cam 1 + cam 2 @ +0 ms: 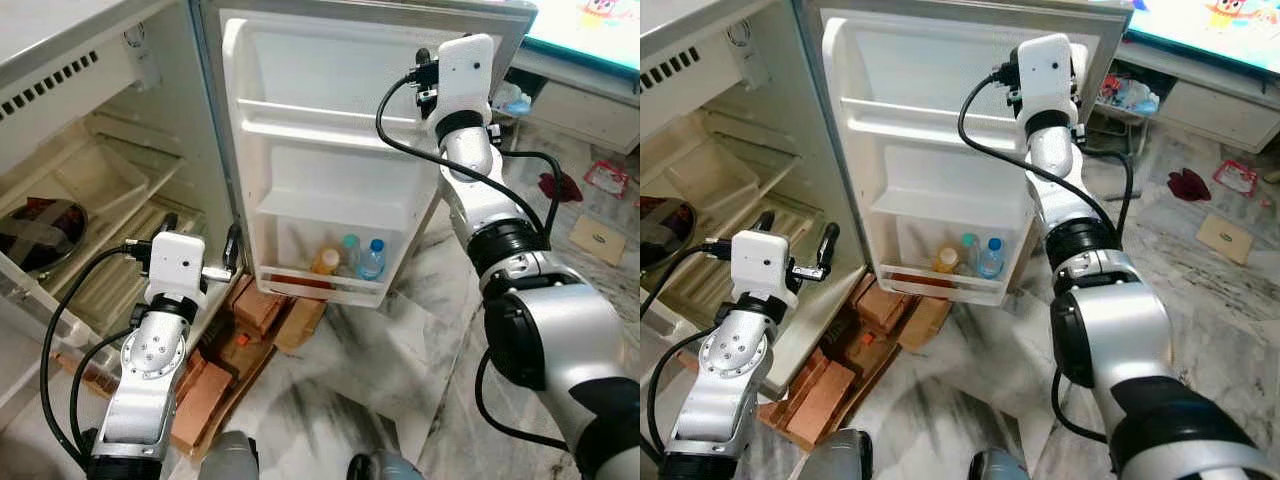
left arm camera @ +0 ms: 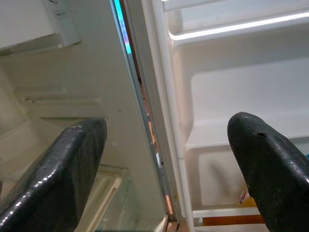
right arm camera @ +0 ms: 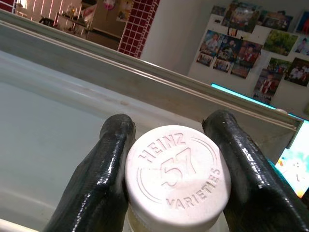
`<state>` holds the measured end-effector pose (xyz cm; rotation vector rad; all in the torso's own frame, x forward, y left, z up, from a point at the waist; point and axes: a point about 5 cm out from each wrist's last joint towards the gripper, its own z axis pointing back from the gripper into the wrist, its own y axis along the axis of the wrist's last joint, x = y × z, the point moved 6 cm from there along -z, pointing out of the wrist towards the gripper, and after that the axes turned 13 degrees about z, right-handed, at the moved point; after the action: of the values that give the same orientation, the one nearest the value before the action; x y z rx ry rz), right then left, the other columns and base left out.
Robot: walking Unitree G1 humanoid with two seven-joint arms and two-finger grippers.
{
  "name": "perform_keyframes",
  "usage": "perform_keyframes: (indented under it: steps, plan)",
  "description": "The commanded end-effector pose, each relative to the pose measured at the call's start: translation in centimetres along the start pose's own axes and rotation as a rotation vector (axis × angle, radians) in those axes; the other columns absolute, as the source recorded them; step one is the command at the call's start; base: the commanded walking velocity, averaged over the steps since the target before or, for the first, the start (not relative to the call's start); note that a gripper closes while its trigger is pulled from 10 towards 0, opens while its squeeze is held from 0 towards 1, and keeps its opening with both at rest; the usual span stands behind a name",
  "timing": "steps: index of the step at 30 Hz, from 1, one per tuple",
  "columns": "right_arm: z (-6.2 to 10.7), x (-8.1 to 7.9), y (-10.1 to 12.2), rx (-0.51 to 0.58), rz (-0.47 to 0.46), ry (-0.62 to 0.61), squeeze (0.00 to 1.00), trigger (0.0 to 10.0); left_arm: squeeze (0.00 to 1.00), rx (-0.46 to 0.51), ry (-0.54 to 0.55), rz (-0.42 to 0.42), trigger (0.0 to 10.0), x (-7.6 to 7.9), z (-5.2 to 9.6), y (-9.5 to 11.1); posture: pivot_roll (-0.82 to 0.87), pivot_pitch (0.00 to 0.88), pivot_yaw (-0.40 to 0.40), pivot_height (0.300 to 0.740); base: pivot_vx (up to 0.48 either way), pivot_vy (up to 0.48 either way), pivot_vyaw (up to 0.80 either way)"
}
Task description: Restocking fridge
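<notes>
Marble floor [image 1: 400, 370]; fridge door [image 1: 330, 150] open.

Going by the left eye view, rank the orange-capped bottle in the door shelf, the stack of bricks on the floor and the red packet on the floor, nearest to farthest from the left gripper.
1. Stack of bricks, on the floor just beside and below the left gripper.
2. Orange-capped bottle, in the door's bottom shelf, further toward the robot's right.
3. Red packet, far off on the floor at the right.

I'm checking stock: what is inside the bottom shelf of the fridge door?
The bottom door shelf holds three bottles: orange, teal-capped and blue-capped. Its front rail hides their bases.
</notes>
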<state>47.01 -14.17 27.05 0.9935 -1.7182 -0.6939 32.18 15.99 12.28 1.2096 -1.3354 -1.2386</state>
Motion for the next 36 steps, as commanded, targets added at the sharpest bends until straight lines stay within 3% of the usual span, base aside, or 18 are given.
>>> perform_keyframes:
  steps: [1,9,10,11,12,13,20,28,36]
  plan:
    - [-0.1,2.2,-1.3,-0.054,-0.005,-0.062,0.0,10.0,0.0,0.005,-0.001,-0.008,10.0,0.2,0.0,0.3,0.11,0.122,-0.07,0.74,0.0,0.0,0.0]
    - [0.9,1.3,-2.5,-0.049,-0.004,-0.054,0.0,10.0,0.0,-0.001,0.006,-0.01,10.0,0.1,0.1,0.2,0.11,0.129,-0.073,0.74,0.0,0.0,0.0]
    - [1.0,1.2,-2.5,-0.046,0.003,-0.049,0.05,10.0,0.0,-0.002,0.007,-0.01,10.0,0.1,0.1,0.2,0.12,0.129,-0.072,0.74,0.0,0.0,0.0]
    - [1.1,1.1,-2.6,-0.045,-0.005,-0.046,0.87,10.0,0.0,-0.003,0.007,-0.011,10.0,0.1,0.2,0.2,0.12,0.129,-0.072,0.74,0.0,0.0,0.0]
    - [1.1,1.1,-2.6,-0.045,-0.005,-0.046,0.87,10.0,0.0,-0.003,0.007,-0.011,10.0,0.1,0.2,0.2,0.12,0.129,-0.072,0.74,0.0,0.0,0.0]
    - [1.1,1.2,-2.7,-0.045,-0.008,-0.048,1.0,10.0,0.0,-0.003,0.006,-0.011,10.0,0.1,0.2,0.2,0.12,0.129,-0.072,0.74,0.0,0.0,0.0]
    - [0.8,2.7,-2.2,-0.027,0.018,-0.106,1.0,10.0,0.0,-0.003,0.004,-0.013,10.0,0.1,0.0,0.2,0.11,0.126,-0.068,0.74,0.0,0.0,0.0]
    - [0.7,3.2,-1.6,0.005,0.022,-0.126,1.0,10.0,0.0,-0.009,0.005,-0.014,10.0,0.1,-0.1,0.1,0.11,0.125,-0.068,0.74,0.0,0.0,0.0]
    - [1.3,4.1,-0.1,0.115,0.01,-0.16,1.0,10.0,0.0,-0.005,0.014,-0.017,10.0,0.0,-0.2,0.1,0.11,0.111,-0.074,0.74,0.0,0.0,0.0]
